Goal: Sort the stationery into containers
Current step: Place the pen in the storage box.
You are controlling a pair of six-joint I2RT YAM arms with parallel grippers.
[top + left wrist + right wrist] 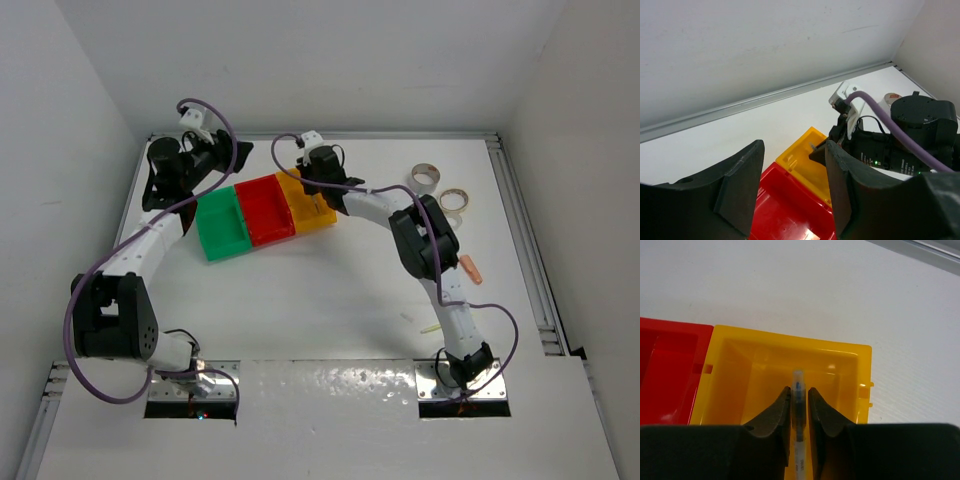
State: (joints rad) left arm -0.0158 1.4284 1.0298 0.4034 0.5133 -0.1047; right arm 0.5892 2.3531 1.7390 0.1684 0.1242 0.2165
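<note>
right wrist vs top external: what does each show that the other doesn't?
Only right wrist: the right hand shut on a thin clear plastic pen, held over the yellow plastic bin; the floor that shows is bare.
Only top external: the green plastic bin, the grey-white tape roll, the tan tape roll, a short orange-pink stick and a pale-green stick on the white table.
Both: the yellow bin and the red plastic bin beside it.
</note>
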